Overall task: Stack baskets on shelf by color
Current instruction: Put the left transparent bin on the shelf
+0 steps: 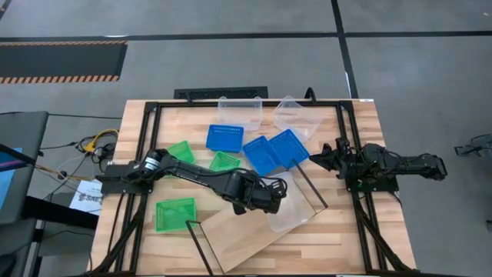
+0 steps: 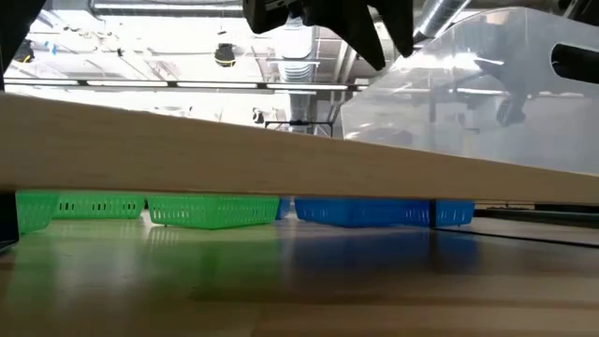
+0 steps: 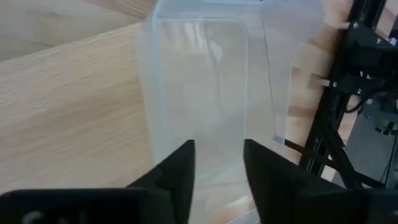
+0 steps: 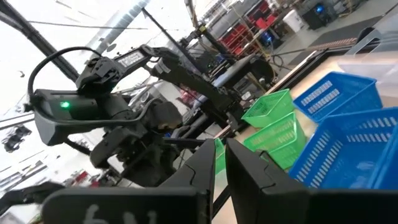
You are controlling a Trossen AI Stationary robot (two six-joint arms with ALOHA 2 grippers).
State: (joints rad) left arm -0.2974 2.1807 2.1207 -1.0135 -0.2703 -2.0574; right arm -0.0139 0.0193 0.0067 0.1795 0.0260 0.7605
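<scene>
Left gripper grips clear basket over the shelf.

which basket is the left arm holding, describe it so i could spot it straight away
Start at the long light-wood shelf lying slanted on the table's near side. At its right end sits a clear basket, with the left hand gripping its rim. Two other clear baskets lie at the far edge, untouched; this one alone rests on the plank.

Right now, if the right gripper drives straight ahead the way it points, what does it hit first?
Probably the nearest blue basket. The right gripper points across the table toward the basket cluster, and that basket lies closest ahead; the exact height clearance is unclear.
</scene>
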